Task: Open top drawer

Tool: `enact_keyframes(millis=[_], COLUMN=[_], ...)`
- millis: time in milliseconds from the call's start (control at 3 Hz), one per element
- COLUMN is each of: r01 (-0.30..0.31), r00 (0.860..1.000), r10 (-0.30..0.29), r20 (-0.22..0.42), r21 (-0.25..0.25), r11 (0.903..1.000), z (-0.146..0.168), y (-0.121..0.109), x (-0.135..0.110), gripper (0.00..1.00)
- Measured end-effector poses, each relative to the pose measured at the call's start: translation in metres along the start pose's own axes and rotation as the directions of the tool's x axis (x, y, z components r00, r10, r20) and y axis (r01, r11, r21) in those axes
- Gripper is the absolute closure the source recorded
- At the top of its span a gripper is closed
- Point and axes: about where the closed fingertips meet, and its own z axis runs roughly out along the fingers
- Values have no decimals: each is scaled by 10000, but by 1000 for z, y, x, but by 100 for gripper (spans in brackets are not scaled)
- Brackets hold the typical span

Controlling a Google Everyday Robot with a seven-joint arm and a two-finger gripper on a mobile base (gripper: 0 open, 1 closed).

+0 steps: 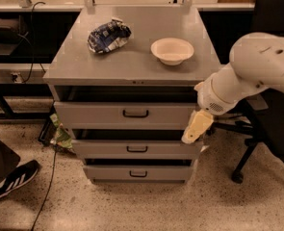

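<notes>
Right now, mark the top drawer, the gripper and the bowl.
top drawer (93, 114): camera view, flat front left of handle.
gripper (189, 134): camera view, tip end, beside drawer's right edge.
bowl (172, 49): camera view, centre.

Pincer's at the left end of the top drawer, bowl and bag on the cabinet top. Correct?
Not quite. The camera view shows the pincer at the right end of the top drawer, not the left. The bowl and bag are on the cabinet top.
</notes>
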Motion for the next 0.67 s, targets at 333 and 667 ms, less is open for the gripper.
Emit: enact_keyframes(millis=[333,667], r01=[-138,-146], r00=[9990,9989], r10=[130,136], r20=[420,450], r21=[200,220], r11=[9997,9997], z=[37,38], y=[-11,-11], x=[-12,-13], gripper=[0,0])
